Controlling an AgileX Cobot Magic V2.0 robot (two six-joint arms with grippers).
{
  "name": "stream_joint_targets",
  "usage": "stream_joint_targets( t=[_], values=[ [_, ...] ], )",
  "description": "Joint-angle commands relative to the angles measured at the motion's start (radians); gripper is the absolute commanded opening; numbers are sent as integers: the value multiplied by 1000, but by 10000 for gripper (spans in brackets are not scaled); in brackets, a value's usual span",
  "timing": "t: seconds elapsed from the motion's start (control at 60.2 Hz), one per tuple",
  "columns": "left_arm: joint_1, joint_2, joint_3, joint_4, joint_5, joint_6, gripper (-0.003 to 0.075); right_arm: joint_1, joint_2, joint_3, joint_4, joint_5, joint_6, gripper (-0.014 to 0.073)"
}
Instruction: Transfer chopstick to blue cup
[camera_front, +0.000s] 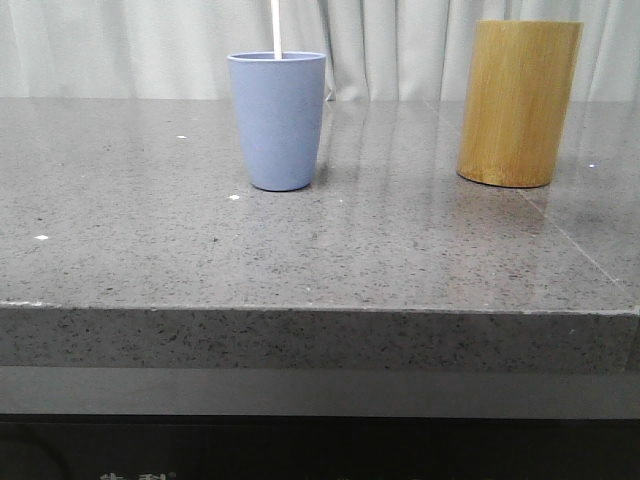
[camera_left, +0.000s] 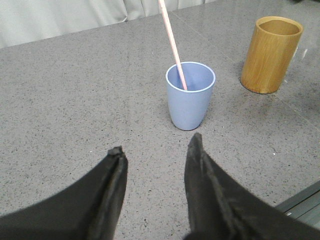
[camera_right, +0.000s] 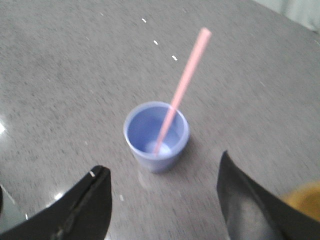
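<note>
The blue cup (camera_front: 277, 120) stands upright on the grey stone table. A pale pink chopstick (camera_front: 276, 28) stands in it, leaning on the rim. The cup (camera_left: 190, 95) and chopstick (camera_left: 172, 42) also show in the left wrist view, and the cup (camera_right: 156, 135) and chopstick (camera_right: 182, 87) in the right wrist view. My left gripper (camera_left: 157, 150) is open and empty, held back from the cup above the table. My right gripper (camera_right: 162, 167) is open and empty, above and back from the cup. Neither gripper shows in the front view.
A taller tan bamboo cylinder (camera_front: 518, 102) stands to the right of the cup; it also shows in the left wrist view (camera_left: 270, 55), where its inside looks empty. White curtains hang behind the table. The table's front edge (camera_front: 320, 308) is near.
</note>
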Motion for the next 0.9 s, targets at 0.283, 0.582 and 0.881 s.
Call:
stream_joint_targets(
  t=[0.283, 0.582, 0.881],
  values=[
    [1, 0, -27, -6, -77, -8, 274, -150, -482, 440, -22, -128, 18, 477],
    [1, 0, -24, -6, -77, -8, 274, -175, -839, 747, -19, -219, 20, 477],
    [1, 0, -22, -6, -77, -8, 274, -175, -931, 840, -18, -235, 73, 472]
  ],
)
